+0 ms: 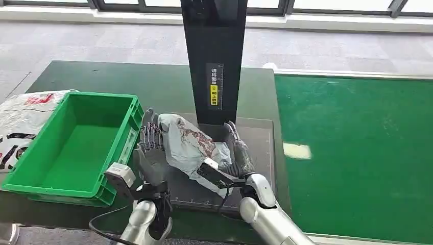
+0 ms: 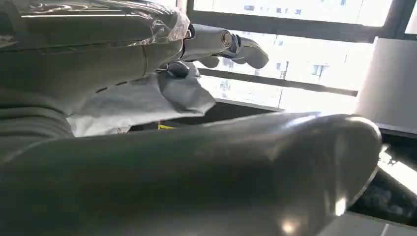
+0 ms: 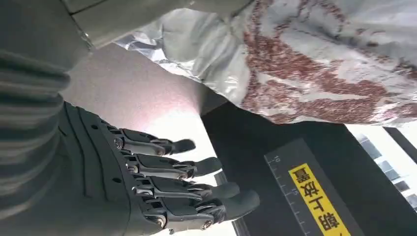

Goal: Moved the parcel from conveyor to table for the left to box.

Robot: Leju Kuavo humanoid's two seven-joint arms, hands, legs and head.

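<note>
Grey plastic parcel (image 1: 186,144), crumpled, with a red-brown print: is held up, tilted, over the dark scale plate (image 1: 258,153) on the desk (image 1: 102,76), between the two hands and just in front of the black upright post (image 1: 214,56). Left hand (image 1: 149,153): at the parcel's left side, palm toward it, fingers (image 1: 149,133) straight and pointing far; whether they touch the wrap cannot be told. Right hand (image 1: 239,153): at the parcel's right side, fingers (image 3: 196,167) extended and slightly apart, not closed into a fist; the parcel (image 3: 319,64) is held beside its palm. Green crate (image 1: 76,145): left of the left hand, at the near left of the desk. White printed bag (image 1: 20,120): left of the crate. Green conveyor belt (image 1: 357,153): right of the plate.
</note>
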